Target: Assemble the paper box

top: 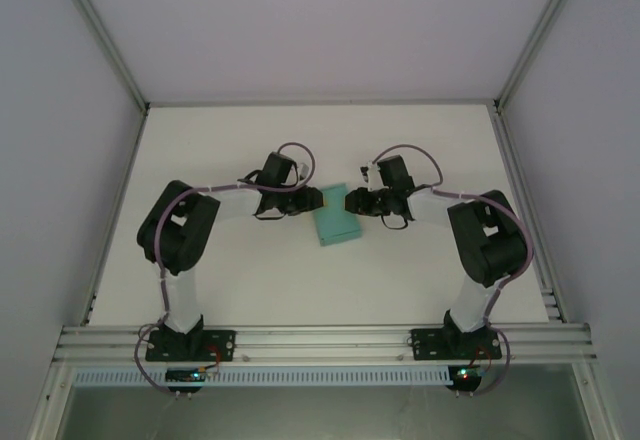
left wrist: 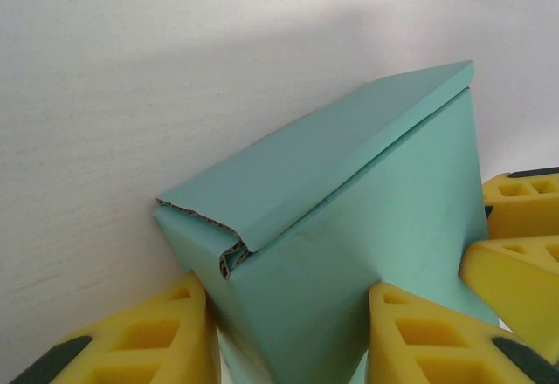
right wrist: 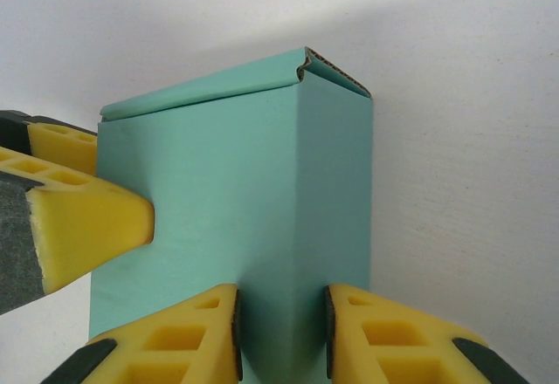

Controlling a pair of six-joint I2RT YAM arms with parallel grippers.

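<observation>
A folded-up teal paper box (top: 336,225) lies flat on the white table (top: 240,150), its long axis running from the arm bases outward. Its nearer end is free, reaching back from both hands. At the far end, the left gripper (top: 314,200) is clamped on the box from its left. The right gripper (top: 350,203) pinches the opposite corner, equally close.

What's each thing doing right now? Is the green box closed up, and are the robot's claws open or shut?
paper box: folded into a box shape, top flap down, one corner gaping a little.
left gripper: shut on the paper box.
right gripper: shut on the paper box, at a corner edge.
</observation>
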